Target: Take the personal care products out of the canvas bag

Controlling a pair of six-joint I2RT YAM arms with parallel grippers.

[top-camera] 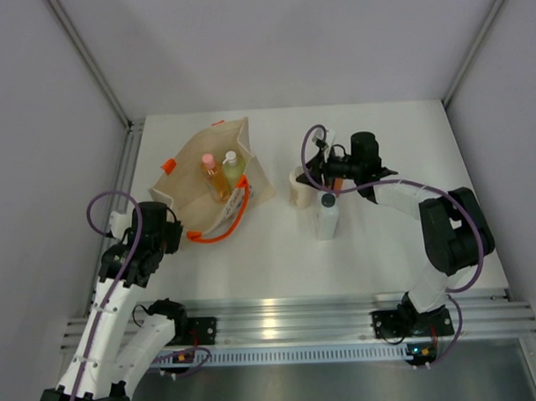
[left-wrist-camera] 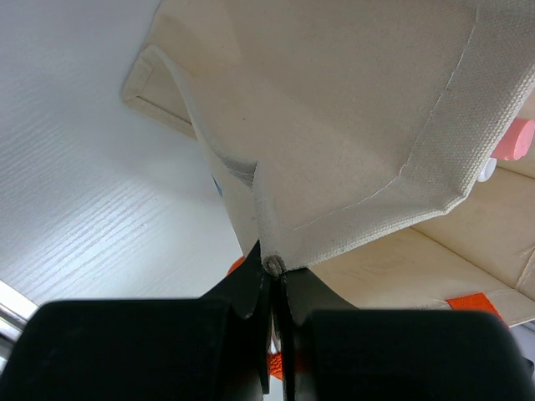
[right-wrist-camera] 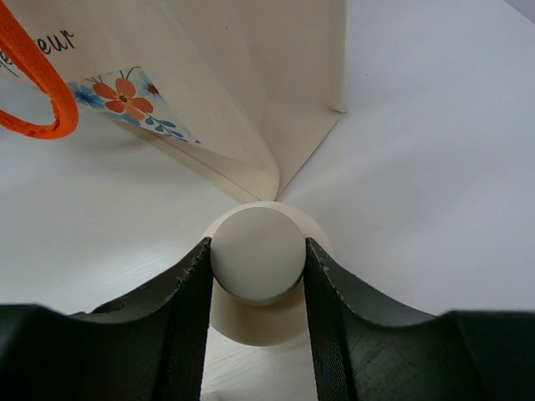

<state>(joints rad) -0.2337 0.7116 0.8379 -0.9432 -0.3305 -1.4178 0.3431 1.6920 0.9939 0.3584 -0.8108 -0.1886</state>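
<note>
The canvas bag (top-camera: pixel 189 172) stands open at the table's back left; its hem (left-wrist-camera: pixel 334 125) fills the left wrist view. Inside lie a peach bottle with a pink cap (top-camera: pixel 212 172) and a yellow-green bottle with a white cap (top-camera: pixel 233 166). My left gripper (top-camera: pixel 166 217) (left-wrist-camera: pixel 274 266) is shut on the bag's folded hem. My right gripper (top-camera: pixel 309 178) (right-wrist-camera: pixel 257 251) is shut on the round cap of the cream squat bottle (top-camera: pixel 298 191) (right-wrist-camera: pixel 257 253), which stands on the table right of the bag. A clear bottle with a dark cap (top-camera: pixel 327 218) stands just in front.
One of the bag's orange loop handles (top-camera: pixel 221 230) (right-wrist-camera: pixel 33 83) trails toward the near edge. A flower print (right-wrist-camera: pixel 125 98) shows on the bag's side. Grey walls enclose the table; an aluminium rail (top-camera: pixel 290 318) runs along the front.
</note>
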